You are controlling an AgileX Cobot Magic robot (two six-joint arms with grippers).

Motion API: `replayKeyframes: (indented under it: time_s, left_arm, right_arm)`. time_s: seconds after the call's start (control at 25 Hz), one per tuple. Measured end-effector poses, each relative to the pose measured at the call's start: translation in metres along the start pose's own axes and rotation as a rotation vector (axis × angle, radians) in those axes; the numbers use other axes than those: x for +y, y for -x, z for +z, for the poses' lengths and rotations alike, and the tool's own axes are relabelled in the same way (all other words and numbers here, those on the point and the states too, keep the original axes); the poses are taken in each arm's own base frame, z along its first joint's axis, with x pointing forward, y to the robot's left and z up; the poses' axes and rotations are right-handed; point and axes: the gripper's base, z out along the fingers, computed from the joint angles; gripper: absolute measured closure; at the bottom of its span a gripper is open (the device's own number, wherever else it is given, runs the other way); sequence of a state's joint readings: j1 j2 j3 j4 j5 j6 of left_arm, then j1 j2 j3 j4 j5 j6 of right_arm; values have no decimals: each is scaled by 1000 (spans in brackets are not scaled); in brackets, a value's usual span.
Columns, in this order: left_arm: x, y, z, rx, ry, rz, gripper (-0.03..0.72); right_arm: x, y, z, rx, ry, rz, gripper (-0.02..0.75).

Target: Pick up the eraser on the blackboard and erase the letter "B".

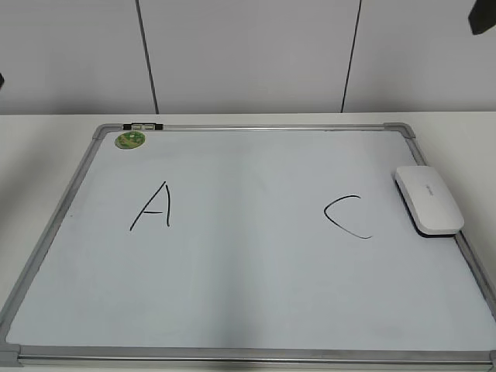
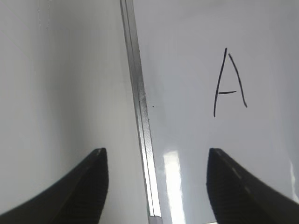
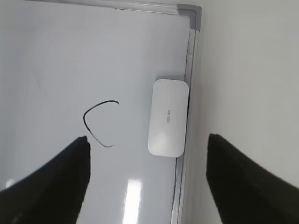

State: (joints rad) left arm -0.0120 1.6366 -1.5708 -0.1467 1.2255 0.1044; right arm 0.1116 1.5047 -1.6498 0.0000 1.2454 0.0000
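Note:
The blackboard is a white board with a silver frame, lying flat on the table. It bears a black "A" on the left and a black "C" on the right. No letter "B" shows between them. The white eraser lies at the board's right edge, next to the "C"; it also shows in the right wrist view. My right gripper is open and empty, held high and well away from the eraser. My left gripper is open and empty above the board's left frame, near the "A".
A green round sticker sits at the board's top left corner. Grey caps mark the corners. White table surrounds the board, with a white panelled wall behind. A dark piece of an arm shows at the top right.

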Motion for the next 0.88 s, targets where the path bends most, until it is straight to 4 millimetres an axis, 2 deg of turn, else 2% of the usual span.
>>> replayKeyframes:
  time_s: [0.16, 0.32, 0.56, 0.88]
  left_arm:
    - [-8, -16, -43, -97, -7, 7, 208]
    - [-16, -50, -69, -134, -33, -21, 208]
    - [-23, -119, -81, -129, -47, -31, 208]
    - [-27, -192, -82, -155, -52, -28, 209]
  right_arm:
    - [0, -27, -27, -25, 0, 0, 144]
    - [0, -65, -44, -22, 0, -10, 144]
    - [0, -133, -68, -52, 0, -13, 144]
    - [-1, -217, -80, -118, -14, -16, 144]
